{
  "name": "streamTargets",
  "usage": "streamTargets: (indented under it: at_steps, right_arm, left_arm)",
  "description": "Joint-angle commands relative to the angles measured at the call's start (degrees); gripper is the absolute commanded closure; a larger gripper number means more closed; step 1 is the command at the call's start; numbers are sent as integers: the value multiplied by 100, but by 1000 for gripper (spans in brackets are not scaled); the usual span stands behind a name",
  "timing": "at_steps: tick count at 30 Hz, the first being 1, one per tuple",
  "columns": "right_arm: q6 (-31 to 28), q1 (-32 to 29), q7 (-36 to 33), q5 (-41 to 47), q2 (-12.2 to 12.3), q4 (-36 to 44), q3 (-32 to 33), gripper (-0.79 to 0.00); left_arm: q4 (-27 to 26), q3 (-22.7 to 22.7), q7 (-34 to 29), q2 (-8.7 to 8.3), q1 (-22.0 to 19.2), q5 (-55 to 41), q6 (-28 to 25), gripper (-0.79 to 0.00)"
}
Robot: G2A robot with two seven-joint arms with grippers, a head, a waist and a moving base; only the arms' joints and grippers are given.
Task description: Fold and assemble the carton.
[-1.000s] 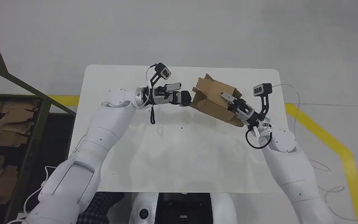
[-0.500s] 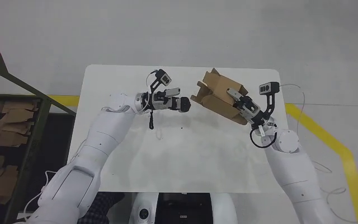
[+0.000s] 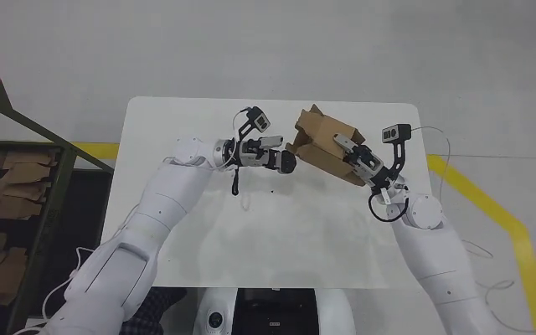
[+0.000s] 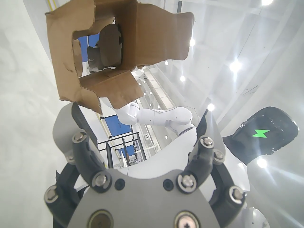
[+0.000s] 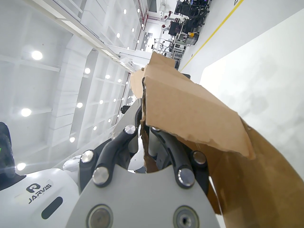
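**Carton pinched at one end, spread fingers at the other**

The right gripper (image 3: 350, 151) has its 2 fingers pressed together on 1 wall of the brown carton (image 3: 322, 141), 1 finger inside and 1 outside. The carton is held tilted above the white table (image 3: 167, 117). The left gripper (image 3: 287, 162) sits just beside the carton's opposite, open end with its 2 fingers spread and nothing between them.

The left wrist view looks straight into that open end. The ragged flaps splay outward just beyond the fingertips, and 1 dark finger of the right gripper shows deep inside. The right wrist view shows the pinched wall edge-on between the fingers.

The carton hangs near the table's far edge. Bare tabletop spreads on the robot's side of both grippers.
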State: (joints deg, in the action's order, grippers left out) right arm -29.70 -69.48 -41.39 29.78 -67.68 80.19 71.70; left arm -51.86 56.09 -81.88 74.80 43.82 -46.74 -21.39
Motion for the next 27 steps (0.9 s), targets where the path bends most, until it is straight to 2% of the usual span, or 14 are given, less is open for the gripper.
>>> streamTargets:
  at_steps: [1,14,27]
  right_arm:
    - [-1,-17,16,17,-3,18,7,0]
    - [-131,-132,285,56,-43,156,35,0]
    - [-70,-253,-98,94,-55,263,-59,0]
  left_arm:
    - [25,-1,-3,10,-9,-10,2,-785]
    - [57,-54,-68,90,-9,-113,108,-785]
    - [232,-34,-90,164,-105,-185,66,-785]
